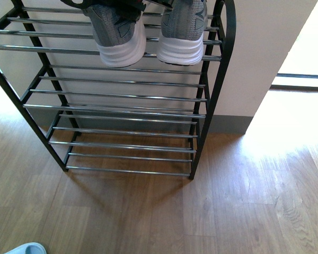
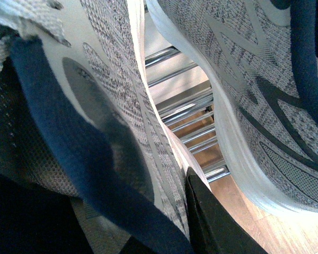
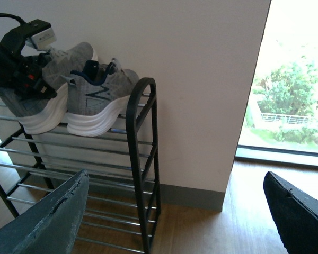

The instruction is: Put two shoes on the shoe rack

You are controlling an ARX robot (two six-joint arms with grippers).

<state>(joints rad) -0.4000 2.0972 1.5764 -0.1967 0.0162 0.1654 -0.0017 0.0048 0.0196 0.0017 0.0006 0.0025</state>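
My left gripper [image 2: 143, 233] clamps the grey sneaker [image 1: 119, 37] at the frame's top, whose sole overhangs the shoe rack [image 1: 122, 108], so letting go might tip it off.

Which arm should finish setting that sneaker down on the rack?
Left: the left gripper clasps the left sneaker on the rack. The right gripper hangs open and empty, away from the shoes.

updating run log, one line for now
sneakers: both on rack | left gripper: at a sneaker, grip unclear | right gripper: open, empty | slide: floor
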